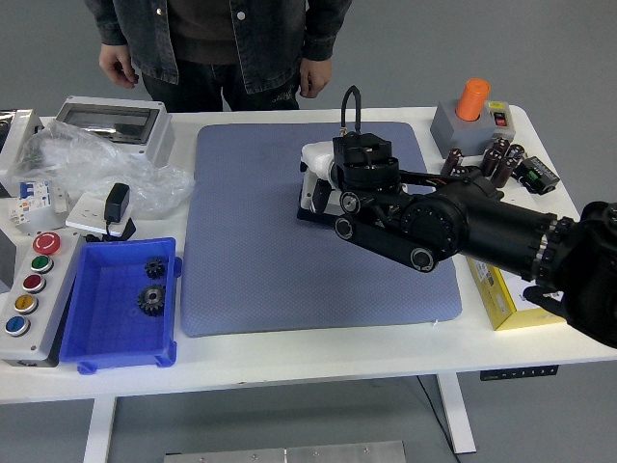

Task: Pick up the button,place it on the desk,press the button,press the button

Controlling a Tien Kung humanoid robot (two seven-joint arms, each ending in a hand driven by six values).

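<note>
A grey box with a tall orange button [472, 99] and a small red switch stands at the table's back right corner. A second, long grey box with several coloured buttons [29, 294] lies at the left edge. My right hand [318, 191], white and black, hovers over the upper middle of the blue mat [241, 251], its wrist cable looping upward. It is well left of the orange button and touches neither box. From this angle the forearm hides its underside. My left arm is out of sight.
A blue tray [96, 338] with two gears sits front left. Back left lie a plastic bag [87, 159], an enclosure box and a white socket with a black plug. Capacitors [496, 162] crowd the right; a yellow box [506, 289] lies under my forearm. A person [222, 39] stands opposite, hands hanging.
</note>
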